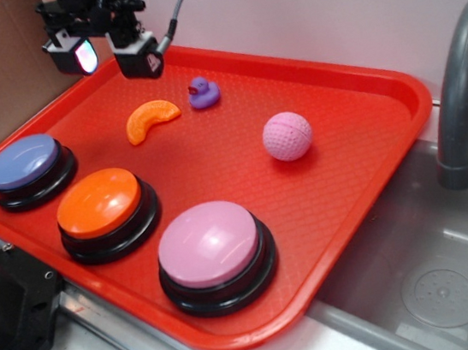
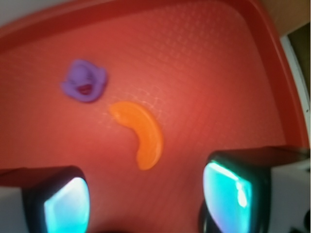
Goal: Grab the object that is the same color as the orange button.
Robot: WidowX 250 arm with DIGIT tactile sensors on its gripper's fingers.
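On the red tray (image 1: 360, 81), from left to right, sit three dome buttons: one blue-purple button (image 1: 23, 161), one orange button (image 1: 100, 203) and one pink button (image 1: 209, 243). Behind them lie one orange crescent (image 1: 151, 119), one purple duck (image 1: 203, 94) and one pink ball (image 1: 287, 136). The single tool (image 1: 109, 58) hangs above the tray's far left corner, fingers apart and empty, the crescent just below it.

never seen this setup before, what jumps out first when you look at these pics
Three big dome buttons line the near-left edge of the bright red tray: a blue-purple button, an orange button and a larger pink button. Behind them lie an orange crescent, a purple duck and a pink dimpled ball. The open gripper hangs above the tray's far-left corner, holding nothing.
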